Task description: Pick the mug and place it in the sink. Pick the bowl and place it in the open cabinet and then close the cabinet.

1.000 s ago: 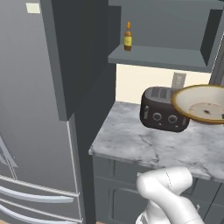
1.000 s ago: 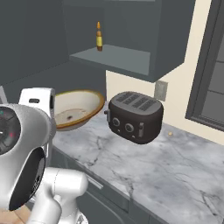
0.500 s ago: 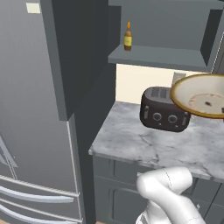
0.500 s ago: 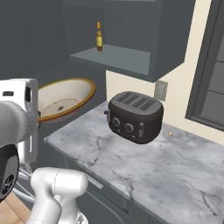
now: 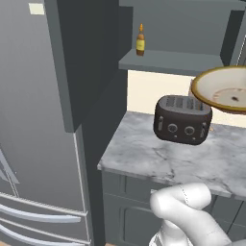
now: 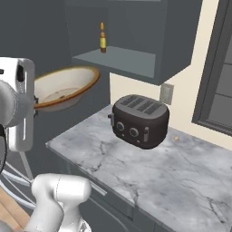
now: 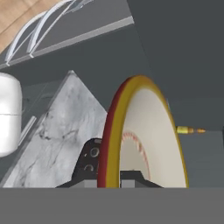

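Right base view showing the white arm risen at the left edge, wrist housing held high, carrying the bowl [image 6: 63, 88] in the air above the left end of the marble counter [image 6: 149, 167]. Hand [image 7: 119, 177] clenched on the bowl's rim, fingertips pinching the near edge at the bottom of the hand view. Bowl tilting, cream inside facing up and toward the base, wide axis lying roughly level from left to right, tan rim edged in a darker band. Hanging just left of and above the black toaster [image 6: 139, 120], apart from it. Sitting below the open cabinet [image 6: 118, 60], whose shelf is carrying a small amber bottle [image 6: 103, 38]. Left base view catching the bowl [image 5: 223, 89] at the right edge, above the toaster.
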